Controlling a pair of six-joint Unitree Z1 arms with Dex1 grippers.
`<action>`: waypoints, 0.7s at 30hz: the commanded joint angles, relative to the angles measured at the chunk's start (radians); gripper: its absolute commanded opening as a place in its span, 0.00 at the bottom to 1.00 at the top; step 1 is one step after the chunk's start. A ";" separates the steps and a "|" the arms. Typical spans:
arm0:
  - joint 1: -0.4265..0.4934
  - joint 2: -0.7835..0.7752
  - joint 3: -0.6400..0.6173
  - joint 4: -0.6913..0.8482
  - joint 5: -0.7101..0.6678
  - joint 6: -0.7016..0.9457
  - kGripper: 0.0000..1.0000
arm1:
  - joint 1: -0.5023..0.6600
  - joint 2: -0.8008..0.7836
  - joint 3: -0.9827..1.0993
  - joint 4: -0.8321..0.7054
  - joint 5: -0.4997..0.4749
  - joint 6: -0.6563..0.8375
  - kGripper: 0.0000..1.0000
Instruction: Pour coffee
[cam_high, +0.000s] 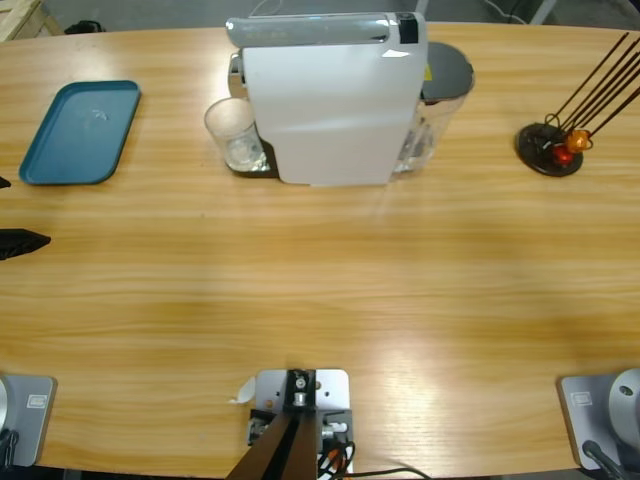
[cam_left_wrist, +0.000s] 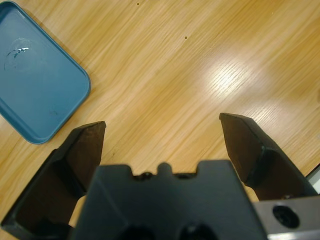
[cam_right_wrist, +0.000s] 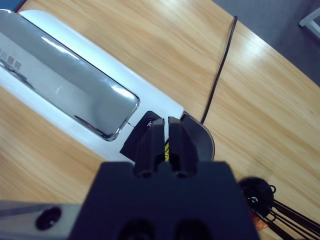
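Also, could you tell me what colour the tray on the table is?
The tray is teal blue, plain, seen best in the high view.

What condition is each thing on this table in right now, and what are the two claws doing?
Glass: upright at the machine's spout end; no coffee is visible in it.
Coffee machine: standing, silver top lever down.
Blue tray: flat, nothing on it.
Capsule stand: upright, a few orange and red capsules at its base.
Left gripper: jaws wide open over bare table beside the tray.
Right gripper: jaws shut, above the machine's top.
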 joint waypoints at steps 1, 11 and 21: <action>0.009 0.015 0.038 0.010 0.015 -0.010 0.99 | -0.010 0.061 0.007 0.006 0.029 -0.011 0.00; 0.013 0.011 0.039 0.012 0.015 -0.010 0.99 | -0.006 0.069 0.016 0.012 0.034 -0.009 0.00; 0.022 0.008 0.039 0.012 0.015 -0.010 0.99 | 0.020 0.049 0.085 0.027 0.035 0.010 0.00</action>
